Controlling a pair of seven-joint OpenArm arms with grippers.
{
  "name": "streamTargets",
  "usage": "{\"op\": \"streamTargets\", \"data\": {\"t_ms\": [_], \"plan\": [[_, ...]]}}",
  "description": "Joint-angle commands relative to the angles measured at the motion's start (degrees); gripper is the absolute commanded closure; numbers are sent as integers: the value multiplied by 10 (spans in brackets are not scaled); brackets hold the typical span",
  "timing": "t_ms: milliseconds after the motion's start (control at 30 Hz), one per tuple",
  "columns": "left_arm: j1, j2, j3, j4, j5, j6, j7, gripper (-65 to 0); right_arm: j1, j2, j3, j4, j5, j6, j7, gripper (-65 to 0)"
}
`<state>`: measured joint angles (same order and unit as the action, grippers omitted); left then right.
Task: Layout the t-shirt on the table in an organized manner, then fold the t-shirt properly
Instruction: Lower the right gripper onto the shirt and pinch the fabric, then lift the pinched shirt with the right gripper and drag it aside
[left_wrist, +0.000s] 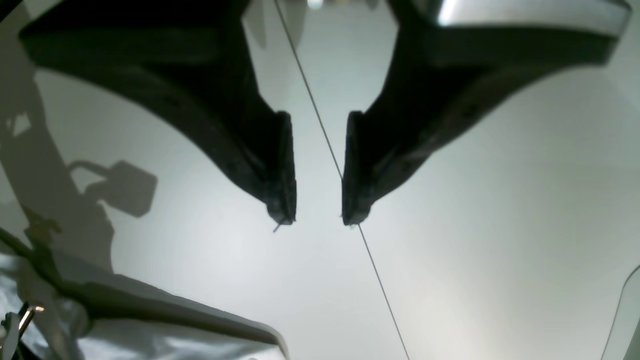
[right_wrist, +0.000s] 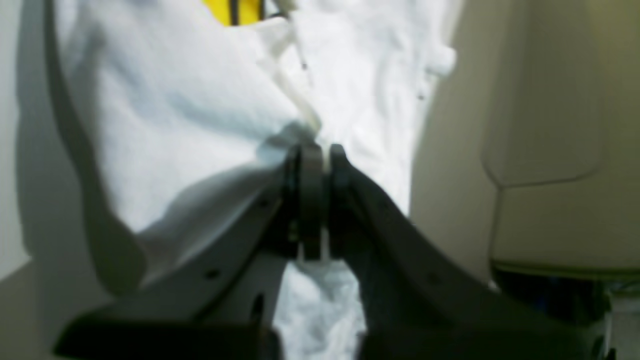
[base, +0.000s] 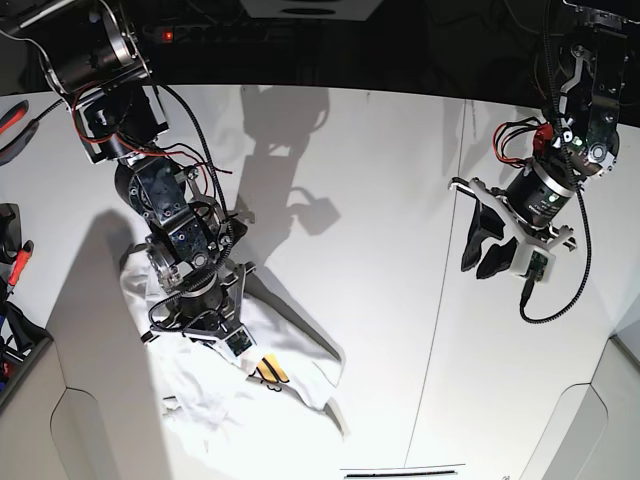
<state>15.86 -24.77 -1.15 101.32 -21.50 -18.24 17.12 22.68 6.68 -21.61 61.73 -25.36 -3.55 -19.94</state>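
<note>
The white t-shirt (base: 250, 375) lies crumpled on the table (base: 380, 200) at the near left, a bit of yellow print (base: 272, 372) showing. In the right wrist view my right gripper (right_wrist: 316, 152) is shut on a bunched fold of the t-shirt (right_wrist: 175, 110), with cloth pinched between the fingertips. The base view shows the right gripper (base: 200, 335) low over the cloth's left part. My left gripper (base: 487, 252) hangs above bare table at the right, far from the shirt. In its wrist view the left gripper (left_wrist: 319, 220) is open and holds nothing; a corner of the t-shirt (left_wrist: 150, 342) shows at the bottom left.
A thin dark seam (base: 430, 330) crosses the table, passing under the left gripper. Red-handled tools (base: 14, 262) lie off the table's left edge. The shirt runs down to the bottom of the base view. Cables hang from both arms.
</note>
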Motion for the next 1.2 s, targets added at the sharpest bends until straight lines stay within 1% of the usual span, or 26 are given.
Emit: {"op": "streamTargets", "data": {"t_ms": [0, 200, 267, 300, 333, 367, 400, 700, 733, 767, 800, 833, 967, 1100, 1167], "plan": [[-6, -6, -4, 9, -5, 1, -14, -198, 16, 0, 3, 21, -6, -10, 7, 0], [-6, -6, -4, 9, -5, 1, -14, -198, 16, 0, 3, 48, -6, -10, -26, 0], [-6, -6, -4, 9, -5, 1, -14, -198, 16, 0, 3, 48, -6, -8, -28, -6], [-6, -6, -4, 9, -5, 1, -14, -198, 16, 0, 3, 48, -6, -3, -28, -73], [-6, -6, -4, 9, -5, 1, -14, -198, 16, 0, 3, 48, -6, 6, -28, -125], [-6, -6, -4, 9, -5, 1, -14, -198, 16, 0, 3, 48, -6, 12, -28, -153], [-6, -6, -4, 9, -5, 1, -14, -198, 16, 0, 3, 48, -6, 12, -28, -157], [-6, -6, -4, 9, -5, 1, -14, -198, 16, 0, 3, 48, -6, 3, -28, -156], [-6, -6, -4, 9, -5, 1, -14, -198, 16, 0, 3, 48, -6, 3, -28, -147], [-6, -6, -4, 9, -5, 1, -14, -198, 16, 0, 3, 47, -5, 3, -29, -104], [-6, -6, -4, 9, -5, 1, -14, -198, 16, 0, 3, 47, -5, 4, -31, -31], [-6, -6, -4, 9, -5, 1, -14, -198, 16, 0, 3, 47, -3, 3, -33, 0], [-6, -6, -4, 9, -5, 1, -14, -198, 16, 0, 3, 47, -6, 3, -38, 0], [-6, -6, -4, 9, -5, 26, -14, -198, 14, 0, 3, 53, -8, 3, -44, 0], [-6, -6, -4, 9, -5, 26, -14, -198, 4, 0, 1, 76, -6, 4, -56, 0]]}}
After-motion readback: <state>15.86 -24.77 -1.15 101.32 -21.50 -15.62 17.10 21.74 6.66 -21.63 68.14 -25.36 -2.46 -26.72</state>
